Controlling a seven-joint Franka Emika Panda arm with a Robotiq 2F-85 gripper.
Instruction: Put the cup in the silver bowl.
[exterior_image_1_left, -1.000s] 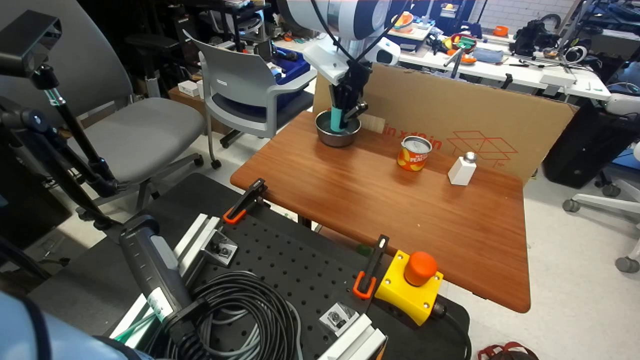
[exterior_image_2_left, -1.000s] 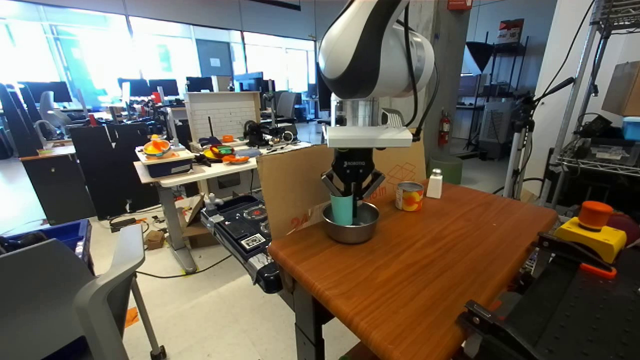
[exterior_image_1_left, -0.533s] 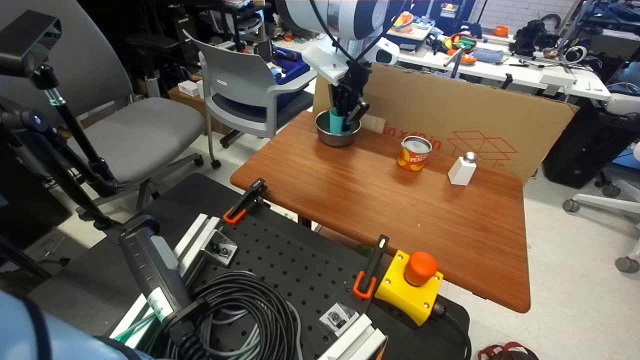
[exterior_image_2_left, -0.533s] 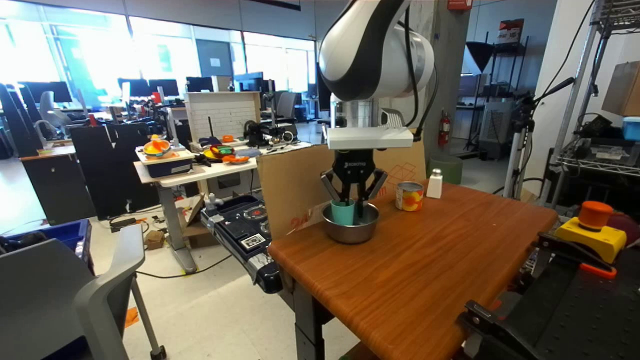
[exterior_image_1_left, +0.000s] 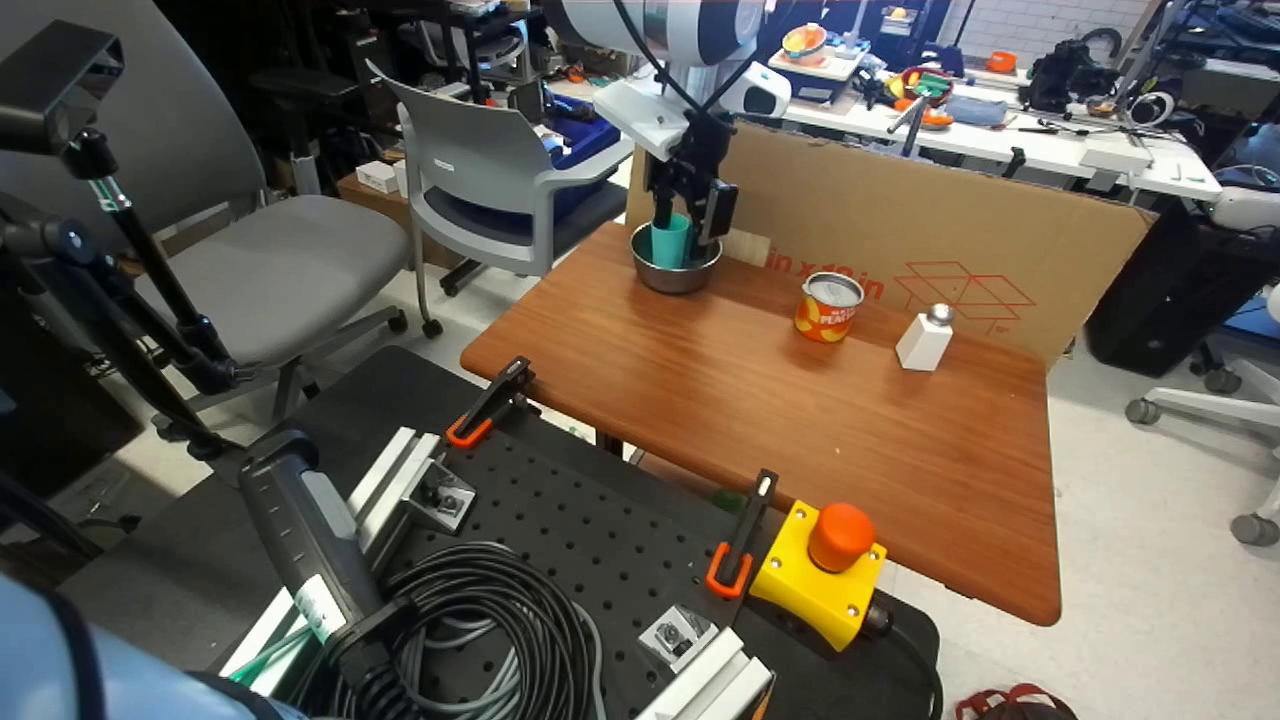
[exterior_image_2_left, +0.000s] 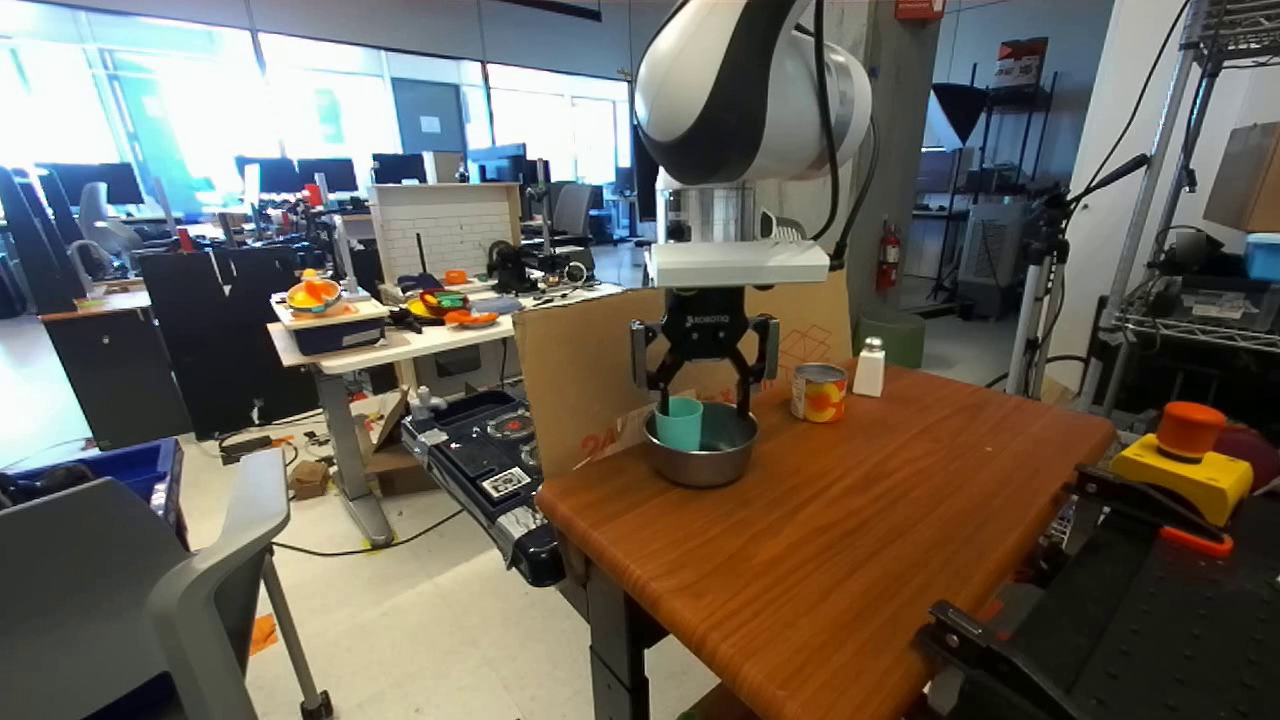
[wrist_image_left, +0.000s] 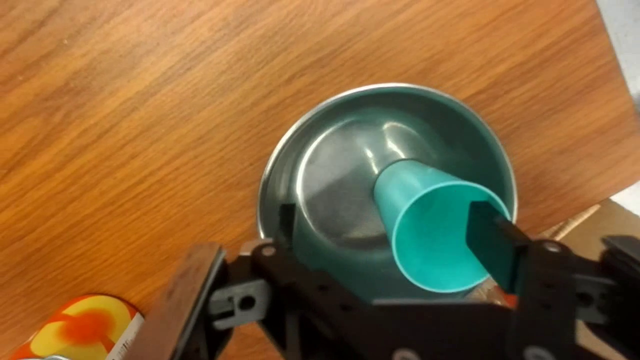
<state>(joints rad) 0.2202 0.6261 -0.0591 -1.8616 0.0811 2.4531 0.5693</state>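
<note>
The teal cup (wrist_image_left: 435, 240) stands inside the silver bowl (wrist_image_left: 340, 185), roughly upright and off to one side. In both exterior views the cup (exterior_image_2_left: 678, 428) pokes above the rim of the bowl (exterior_image_2_left: 705, 468). My gripper (wrist_image_left: 385, 220) is spread wide over the bowl. One of its fingers (wrist_image_left: 490, 240) overlaps the right part of the cup's mouth in the wrist view; whether it touches the cup's wall I cannot tell. Its opposite finger hangs at the bowl's left side, well apart from the cup. Nothing is pinched between them.
A peach can (exterior_image_1_left: 826, 312) stands on the wooden table (exterior_image_1_left: 780, 420) beside the bowl, with a white shaker (exterior_image_1_left: 924, 343) further along. A cardboard panel (exterior_image_1_left: 930, 230) rises along the table's edge close behind them. The bowl is near a table corner.
The fingers have spread from shut on the cup's side to wide apart. The cup has come down in the bowl and shifted slightly sideways. My gripper has risen a little at the end.
</note>
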